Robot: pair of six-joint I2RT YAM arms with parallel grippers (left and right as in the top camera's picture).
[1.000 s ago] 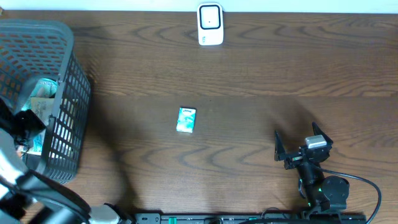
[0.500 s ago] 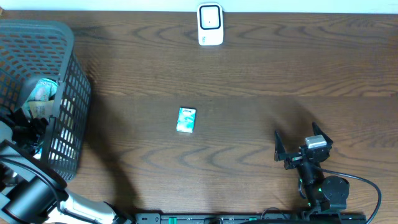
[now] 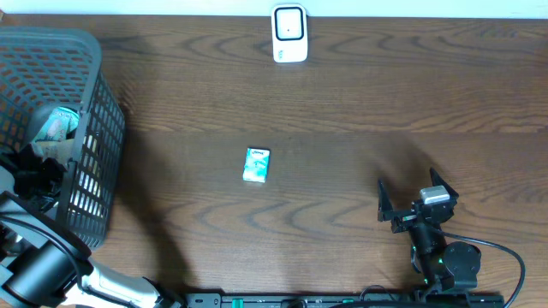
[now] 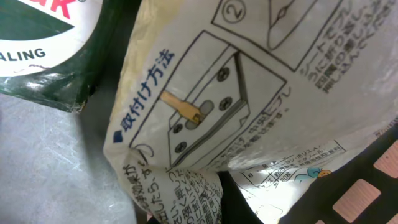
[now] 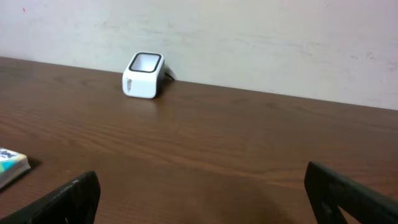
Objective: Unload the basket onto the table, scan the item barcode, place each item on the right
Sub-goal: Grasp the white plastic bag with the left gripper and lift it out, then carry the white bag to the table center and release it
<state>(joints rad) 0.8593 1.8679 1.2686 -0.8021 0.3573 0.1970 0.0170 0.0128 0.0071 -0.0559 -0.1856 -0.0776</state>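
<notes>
My left gripper [image 3: 36,174] is down inside the dark mesh basket [image 3: 89,162] at the table's left edge. In the left wrist view a white packet [image 4: 249,87] printed with Japanese text and a mounting diagram fills the frame. Its lower fold [image 4: 186,193] is bunched where the jaws meet, and the gripper is shut on it. The fingers themselves are mostly hidden behind the packet. The white barcode scanner [image 3: 289,34] [image 5: 143,75] stands at the table's far edge. My right gripper [image 3: 415,208] [image 5: 202,193] rests open near the front right, nothing between its fingers [image 5: 74,196].
A small teal box [image 3: 256,164] [image 5: 11,163] lies flat mid-table. Inside the basket a green-and-white labelled pack [image 4: 43,43] lies beside the packet. The basket's mesh wall [image 4: 354,193] is at lower right.
The left gripper has dropped deeper into the basket and closed on the white packet. The right arm and the teal box have not moved.
</notes>
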